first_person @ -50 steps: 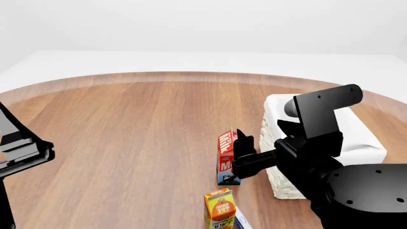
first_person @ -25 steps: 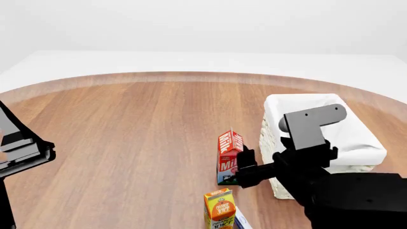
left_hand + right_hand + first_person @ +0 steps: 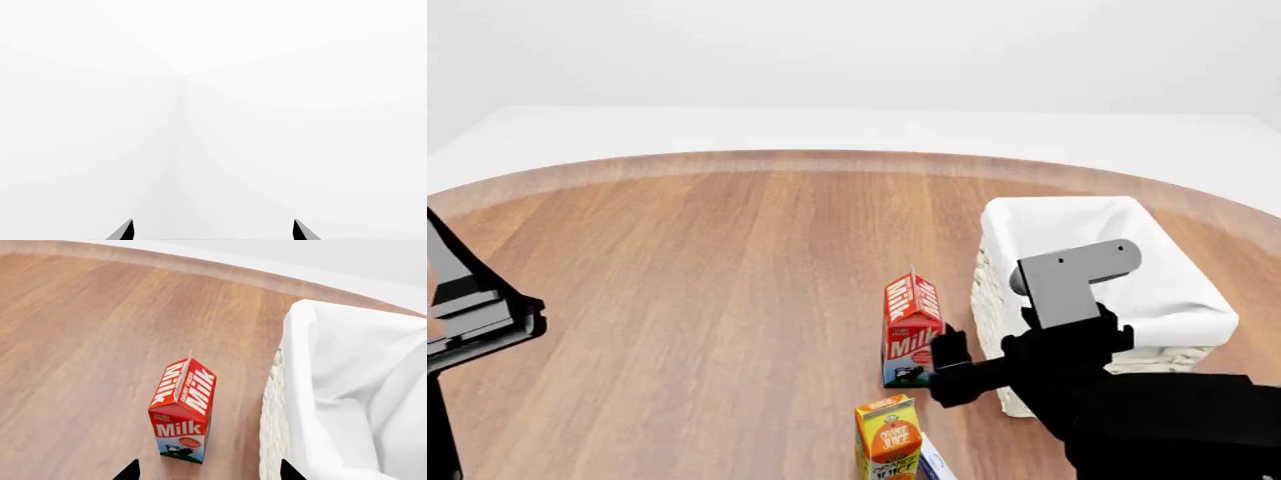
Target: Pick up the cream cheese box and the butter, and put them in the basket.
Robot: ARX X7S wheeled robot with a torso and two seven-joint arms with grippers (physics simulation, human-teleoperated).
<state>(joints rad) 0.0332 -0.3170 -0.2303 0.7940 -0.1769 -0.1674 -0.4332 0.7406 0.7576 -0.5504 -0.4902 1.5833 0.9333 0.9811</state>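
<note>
The right arm (image 3: 1121, 400) fills the lower right of the head view, its dark bulk low and near the camera, with a grey bracket-like link (image 3: 1070, 275) standing above the wrist. The right gripper (image 3: 941, 362) reaches toward the view's left; in the right wrist view its two fingertips (image 3: 128, 471) show spread well apart. The left arm (image 3: 474, 320) sits at the far left edge, and the left gripper (image 3: 212, 231) has its tips apart, facing blank white.
</note>
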